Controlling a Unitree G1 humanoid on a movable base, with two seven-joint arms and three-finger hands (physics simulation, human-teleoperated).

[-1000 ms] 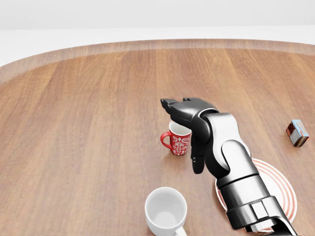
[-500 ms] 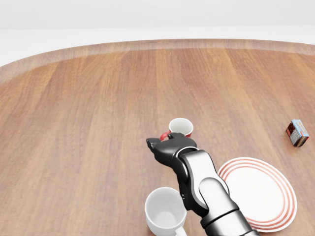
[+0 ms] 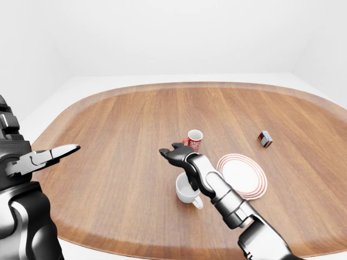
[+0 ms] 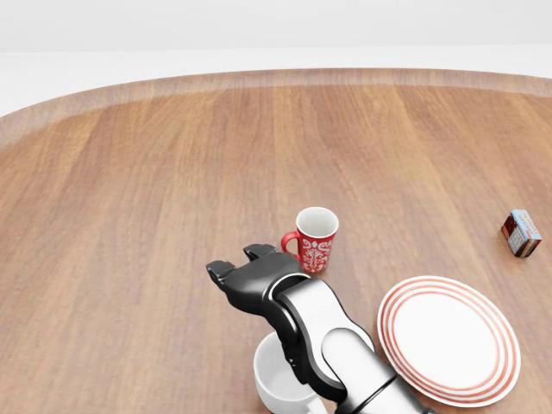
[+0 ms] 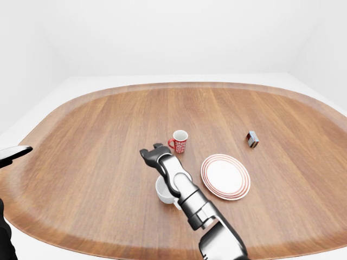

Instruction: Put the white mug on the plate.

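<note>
Mug not yet grasped, plate empty

Mug point(image 3: 187, 189) sits on table point(image 4: 129, 216), left of plate point(image 4: 448, 338) in the head view, partly hidden under right arm. Right hand point(image 4: 246, 280) hovers above and left of it, fingers spread, holding nothing. Left hand point(image 3: 46, 158) idle at left edge, fingers extended, empty. Red mug point(image 4: 315, 239) and small box point(image 4: 521, 233) untouched. Left to do: grasp, lift, place.

Right hand point(image 4: 244, 278) swung left, over white mug point(image 4: 278, 379).
</note>
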